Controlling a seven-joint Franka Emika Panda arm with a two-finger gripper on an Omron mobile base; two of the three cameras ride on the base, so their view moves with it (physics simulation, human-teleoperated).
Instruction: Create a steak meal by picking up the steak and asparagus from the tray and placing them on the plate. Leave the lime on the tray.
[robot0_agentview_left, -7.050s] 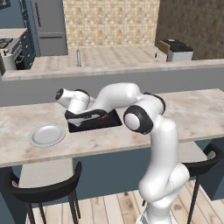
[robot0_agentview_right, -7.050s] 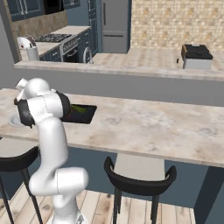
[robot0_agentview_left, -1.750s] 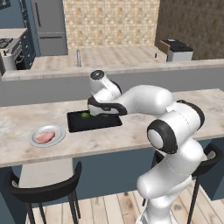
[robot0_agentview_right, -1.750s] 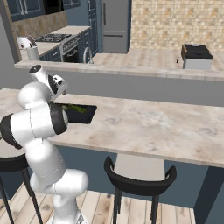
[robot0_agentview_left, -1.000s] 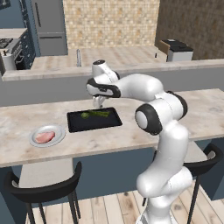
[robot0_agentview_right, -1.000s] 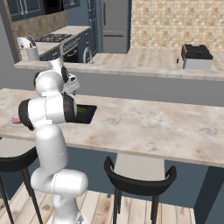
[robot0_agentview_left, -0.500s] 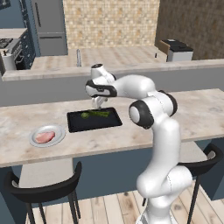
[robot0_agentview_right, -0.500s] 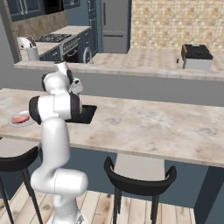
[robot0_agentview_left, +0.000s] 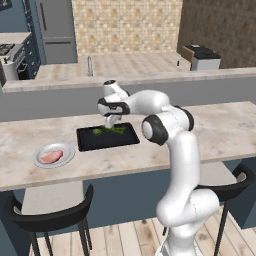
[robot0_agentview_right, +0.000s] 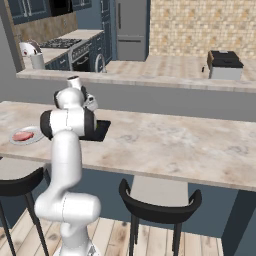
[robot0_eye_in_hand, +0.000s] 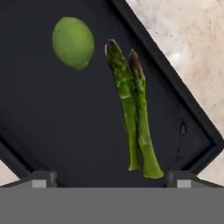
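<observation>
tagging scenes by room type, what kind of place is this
A rendered home kitchen, most likely: a fridge and stove along the back wall, a stone breakfast counter with bar stools, and a tray of food.

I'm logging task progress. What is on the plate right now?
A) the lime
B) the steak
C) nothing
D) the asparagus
B: the pink steak lies on the plate, while the asparagus and the lime are on the black tray.

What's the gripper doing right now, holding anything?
Gripper: open, holding nothing, above the asparagus on the tray.
</observation>
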